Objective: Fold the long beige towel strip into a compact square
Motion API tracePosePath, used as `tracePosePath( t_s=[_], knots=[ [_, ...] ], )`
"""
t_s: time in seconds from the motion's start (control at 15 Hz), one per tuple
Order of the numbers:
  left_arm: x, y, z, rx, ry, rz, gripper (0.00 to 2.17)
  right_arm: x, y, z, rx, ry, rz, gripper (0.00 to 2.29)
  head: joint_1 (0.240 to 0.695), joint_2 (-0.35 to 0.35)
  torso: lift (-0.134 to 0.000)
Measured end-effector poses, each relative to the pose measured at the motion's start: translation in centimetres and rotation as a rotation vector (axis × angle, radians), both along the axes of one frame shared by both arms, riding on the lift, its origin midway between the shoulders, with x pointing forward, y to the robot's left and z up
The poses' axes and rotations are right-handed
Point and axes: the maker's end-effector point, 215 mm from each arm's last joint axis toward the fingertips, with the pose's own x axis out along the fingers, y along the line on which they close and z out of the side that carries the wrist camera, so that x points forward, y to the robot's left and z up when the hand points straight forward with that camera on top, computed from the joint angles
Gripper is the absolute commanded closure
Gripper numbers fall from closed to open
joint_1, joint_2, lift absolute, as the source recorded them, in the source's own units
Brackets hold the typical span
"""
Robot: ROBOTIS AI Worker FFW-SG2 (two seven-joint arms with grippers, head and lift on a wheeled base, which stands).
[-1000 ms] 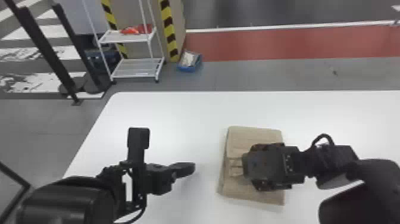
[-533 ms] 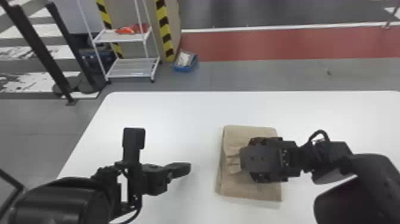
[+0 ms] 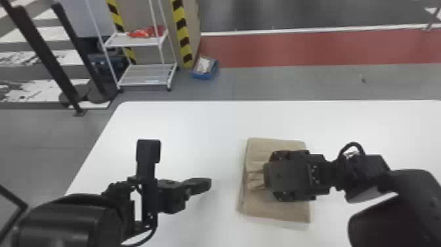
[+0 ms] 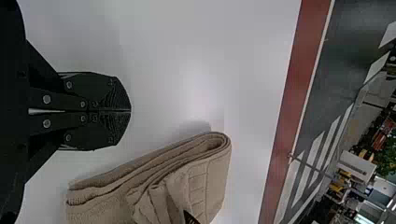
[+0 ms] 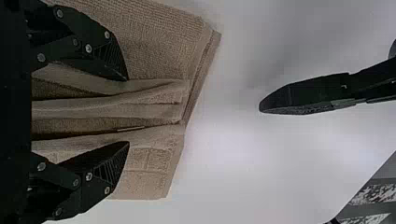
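The towel [image 3: 275, 211] lies on the white worktop [image 3: 210, 128], in from the far edge and well in from the left edge. It is folded into a flat, thick block with lots of layers. One end of the block points to the far edge. On top, some of the cloth is bunched up into little ridges [image 5: 154, 109].

The right gripper [image 3: 269, 177] is over the towel, coming from the right side of the worktop. Its jaws are partly open, with one on each side of the ridges. The ridges run in between the jaws, but the jaws do not pinch them. More towel lies past each jaw. In the left wrist view, one black fingertip [image 4: 190, 218] shows right by the bunched cloth.

The left gripper [image 3: 206, 185] is over the worktop too, between the left edge and the towel. Its jaws are shut tight, tip to tip, with nothing in them. The towel is off to the side of these jaws, near but apart.

On the floor past the far left corner of the worktop are a white rack [image 3: 147, 77] and a blue tub [image 3: 202, 75]
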Motion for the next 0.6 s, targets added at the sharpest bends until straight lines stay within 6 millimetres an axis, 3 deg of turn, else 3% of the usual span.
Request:
tracePosePath(
  t_s=[0.33, 0.6],
  knots=[
    [0.2, -0.1, 0.0, -0.001, 0.0, -0.002, 1.92, 0.8, -0.3, 0.3, -0.005, -0.053, 0.014, 0.48, 0.695, 0.134, -0.124],
    [0.2, -0.2, -0.1, -0.002, 0.002, -0.004, 1.92, 1.5, -1.0, -0.8, -0.02, -0.04, 0.006, 0.48, 0.695, 0.123, -0.124]
  ],
)
